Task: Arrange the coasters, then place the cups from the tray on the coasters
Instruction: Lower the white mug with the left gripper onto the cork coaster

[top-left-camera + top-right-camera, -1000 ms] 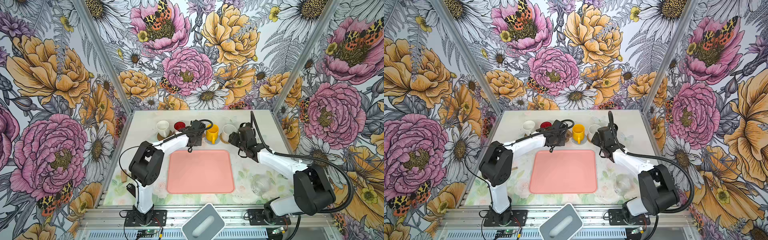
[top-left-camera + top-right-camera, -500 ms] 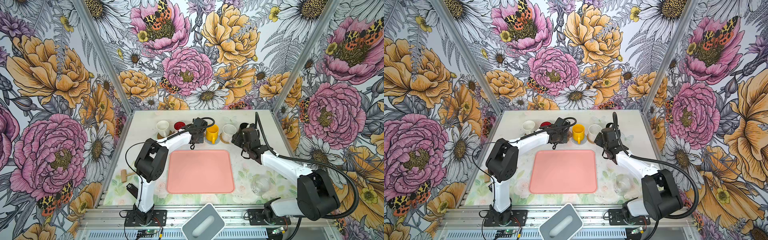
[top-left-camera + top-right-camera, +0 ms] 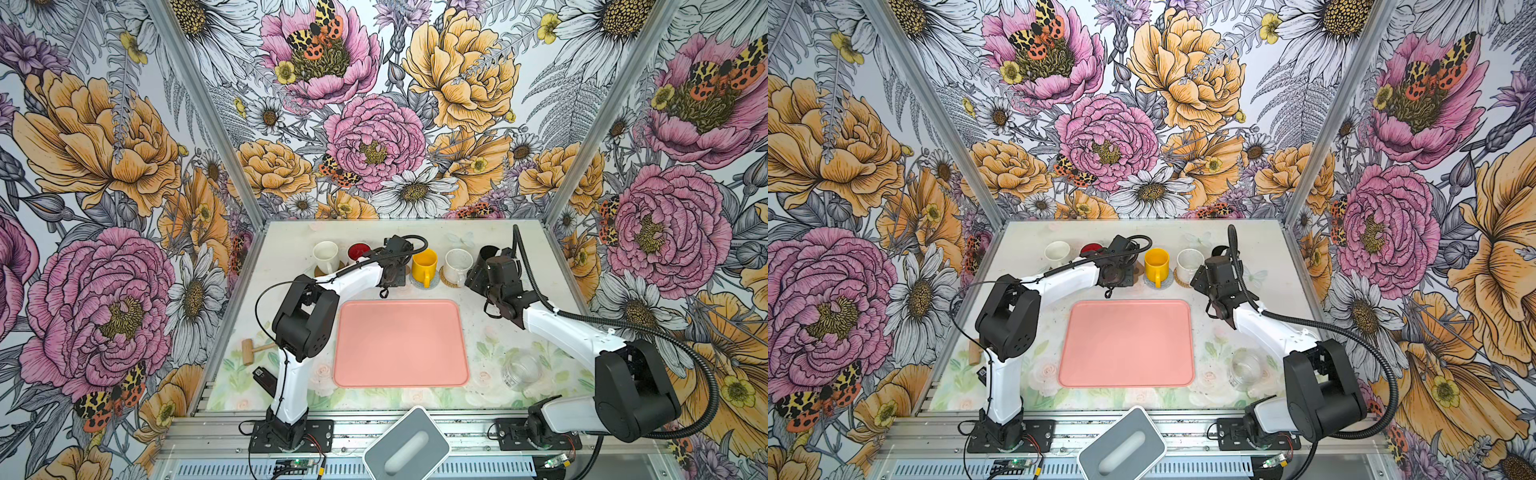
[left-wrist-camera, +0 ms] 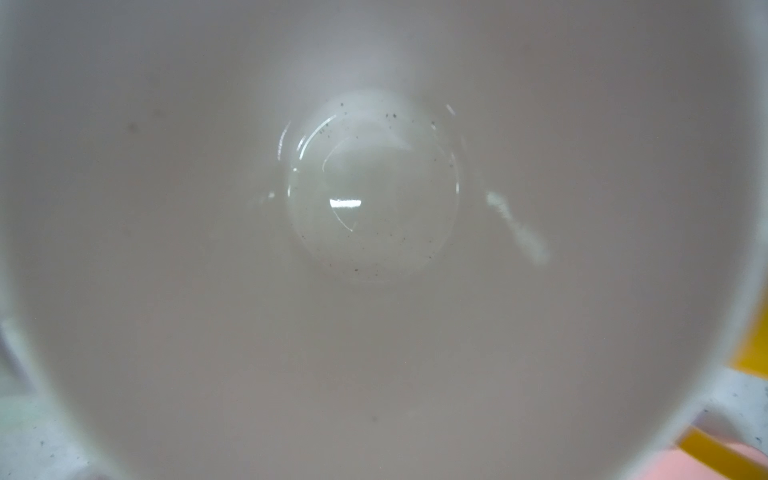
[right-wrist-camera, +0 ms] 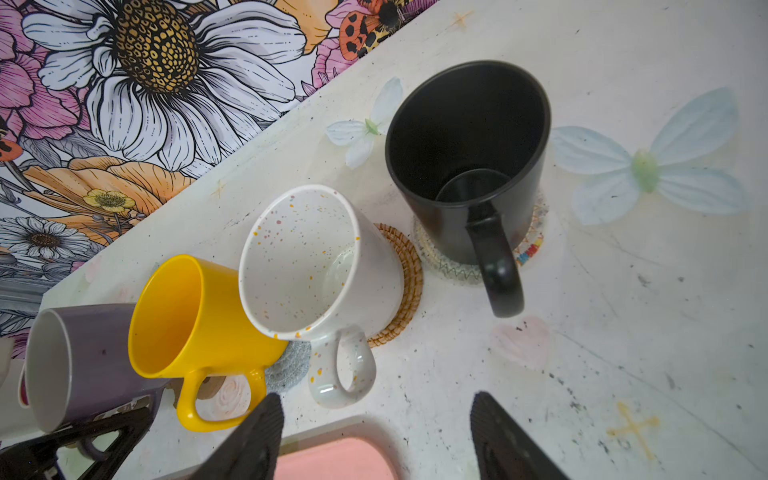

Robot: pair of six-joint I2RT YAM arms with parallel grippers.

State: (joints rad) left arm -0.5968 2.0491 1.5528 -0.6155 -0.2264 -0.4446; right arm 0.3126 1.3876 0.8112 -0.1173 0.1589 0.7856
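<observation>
Left jaws pinch the lavender cup (image 5: 83,357), straight under that wrist, between red-lined cup (image 3: 358,251) and yellow cup (image 5: 183,320), paw-print coaster (image 5: 210,384) peeking beside it; right jaws gape empty, short of the black cup (image 5: 469,158); tray (image 3: 399,345) bare.

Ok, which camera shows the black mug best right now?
The right wrist view: the black mug shows whole, upright on its pale woven coaster. In a top view the right arm hides most of it. The left wrist view misses it.
</observation>
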